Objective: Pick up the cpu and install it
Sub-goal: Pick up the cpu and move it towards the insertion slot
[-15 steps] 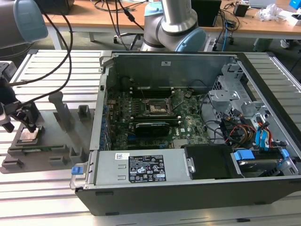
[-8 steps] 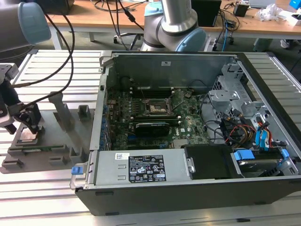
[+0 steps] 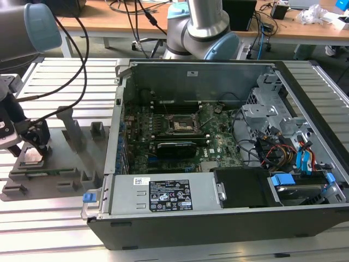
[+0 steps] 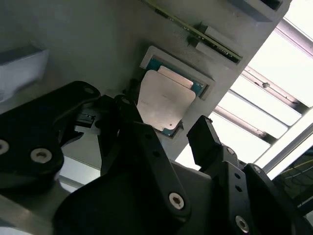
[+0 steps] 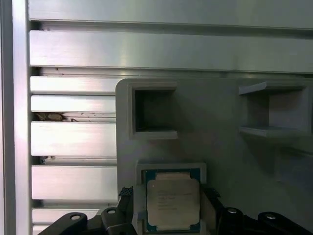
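The cpu lies flat in a shallow square pocket of a grey holder plate, at the exterior view's left, outside the computer case. Both wrist views show its silvery metal top and green edge, the cpu and cpu still seated in the pocket. My gripper hangs just above it, open. One black finger stands on one side of the chip and the other finger on the opposite side; the gripper straddles the pocket without gripping. The black-framed motherboard socket sits inside the case.
The open computer case takes up the middle and the exterior view's right, with a long black expansion card, a power supply and drive cables. The holder plate has raised posts. A slatted aluminium table lies under everything.
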`<action>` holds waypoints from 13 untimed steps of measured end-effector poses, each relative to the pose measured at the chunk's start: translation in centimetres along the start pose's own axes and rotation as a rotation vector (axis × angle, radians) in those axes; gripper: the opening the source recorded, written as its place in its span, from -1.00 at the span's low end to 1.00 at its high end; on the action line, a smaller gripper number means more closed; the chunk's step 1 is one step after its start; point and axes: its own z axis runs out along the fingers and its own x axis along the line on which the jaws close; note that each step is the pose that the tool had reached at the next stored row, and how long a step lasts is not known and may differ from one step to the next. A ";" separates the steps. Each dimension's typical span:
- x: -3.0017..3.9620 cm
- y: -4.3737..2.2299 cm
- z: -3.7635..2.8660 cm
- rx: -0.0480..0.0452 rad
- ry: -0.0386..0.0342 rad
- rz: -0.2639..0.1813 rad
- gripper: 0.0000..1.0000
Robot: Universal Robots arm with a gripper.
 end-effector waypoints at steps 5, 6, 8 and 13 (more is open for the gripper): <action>-0.06 -0.64 0.33 -0.0071 -0.0008 -0.014 0.33; -0.11 -0.69 0.38 -0.0092 -0.0011 -0.015 0.33; -0.26 -0.81 0.45 -0.0144 -0.0009 -0.018 0.33; -0.63 -0.96 0.67 -0.0257 -0.0016 -0.023 0.33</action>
